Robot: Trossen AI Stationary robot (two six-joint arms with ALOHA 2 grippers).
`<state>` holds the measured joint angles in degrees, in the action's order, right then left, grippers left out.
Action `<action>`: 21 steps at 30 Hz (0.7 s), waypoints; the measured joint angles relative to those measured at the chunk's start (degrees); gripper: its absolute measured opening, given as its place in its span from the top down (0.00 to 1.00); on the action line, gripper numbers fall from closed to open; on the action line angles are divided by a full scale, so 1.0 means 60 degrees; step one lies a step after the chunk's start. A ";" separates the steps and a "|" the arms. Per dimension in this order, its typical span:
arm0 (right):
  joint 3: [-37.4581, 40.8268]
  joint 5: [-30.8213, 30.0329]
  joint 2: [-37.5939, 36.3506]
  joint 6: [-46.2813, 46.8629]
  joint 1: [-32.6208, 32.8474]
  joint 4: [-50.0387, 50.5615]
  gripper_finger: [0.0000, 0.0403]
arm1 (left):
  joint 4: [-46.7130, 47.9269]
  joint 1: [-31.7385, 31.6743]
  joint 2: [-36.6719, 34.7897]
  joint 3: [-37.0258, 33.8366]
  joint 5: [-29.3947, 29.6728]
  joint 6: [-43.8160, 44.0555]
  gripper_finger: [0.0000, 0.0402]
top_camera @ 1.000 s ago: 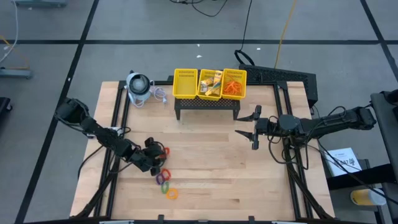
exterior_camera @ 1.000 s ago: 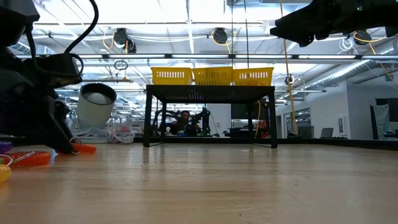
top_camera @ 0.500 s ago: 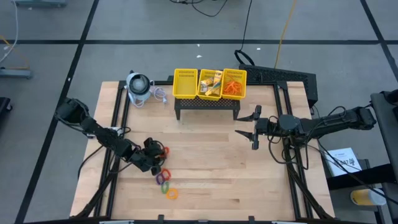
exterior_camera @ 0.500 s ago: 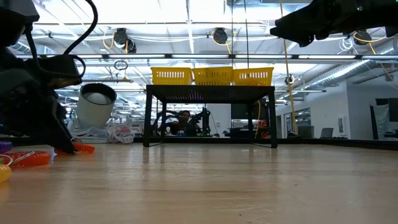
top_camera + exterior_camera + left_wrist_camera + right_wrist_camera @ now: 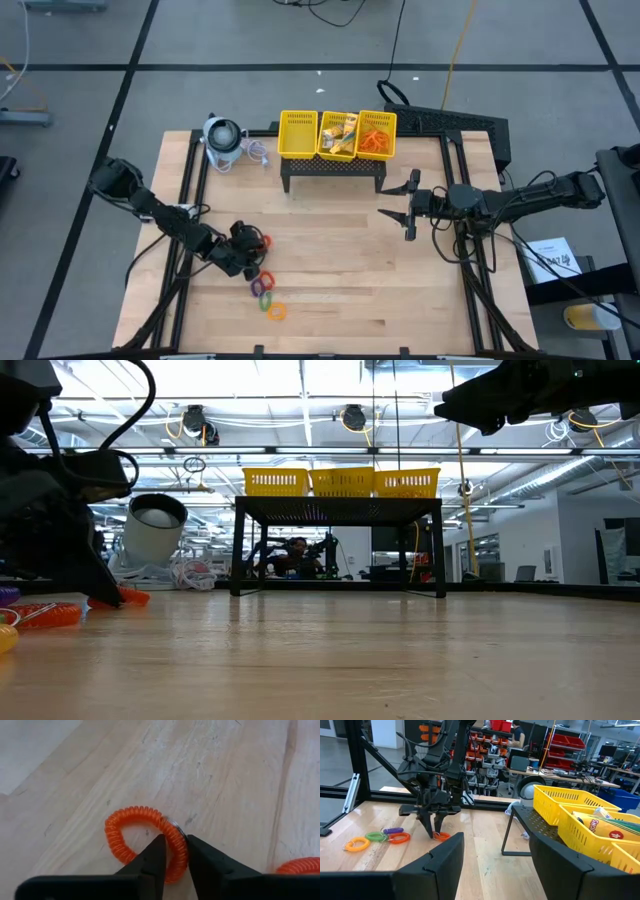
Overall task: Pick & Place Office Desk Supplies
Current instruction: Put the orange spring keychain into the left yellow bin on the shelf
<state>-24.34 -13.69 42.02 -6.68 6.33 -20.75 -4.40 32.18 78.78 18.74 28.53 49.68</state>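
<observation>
An orange coil ring point(image 5: 145, 835) lies flat on the wooden table point(image 5: 340, 270) at the left, and my left gripper point(image 5: 175, 844) is shut on it; the same gripper point(image 5: 436, 827) shows slanting down onto the ring point(image 5: 441, 836). Toward the near edge lie more rings: orange point(image 5: 399, 838), purple point(image 5: 393, 830), green point(image 5: 376, 836) and yellow-orange point(image 5: 356, 843). My right gripper point(image 5: 400, 200) hangs open above the table's right half, touching nothing. My left gripper pinches one stretch of the ring's coil point(image 5: 176, 851) between its two fingers, one finger inside the loop and one outside. The fingers come slanting down from the table's left and lie across the strand. The ring rests flat on the table.
A yellow mesh three-compartment basket point(image 5: 338, 135) stands on a black stand at the far edge, with packets and orange bands in it. A grey-white round device point(image 5: 222, 140) with a cord sits at the far left. Bare wood point(image 5: 340, 270) lies between the arms.
My left gripper has stayed in place at the orange ring and closed further. The ring stays flat on the table.
</observation>
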 joint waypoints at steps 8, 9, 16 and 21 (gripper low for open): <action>0.0000 0.0001 0.0002 0.0000 0.0001 0.0000 0.47 | 0.0000 -0.0004 0.0000 0.0000 0.0009 -0.0060 0.91; 0.0000 0.0003 0.0000 0.0000 0.0000 0.0000 0.47 | 0.0000 -0.0004 0.0000 0.0000 0.0009 -0.0060 0.91; 0.0000 0.0000 0.0003 0.0001 0.0000 0.0000 0.47 | -0.0015 -0.0004 0.0000 0.0000 0.0009 0.0024 0.85; 0.0000 0.0004 0.0002 0.0002 0.0000 0.0000 0.47 | -0.0018 -0.0004 0.0000 0.0000 0.0009 0.0024 0.83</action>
<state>-24.34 -13.67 42.03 -6.66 6.33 -20.75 -4.51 32.16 78.78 18.74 28.58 49.82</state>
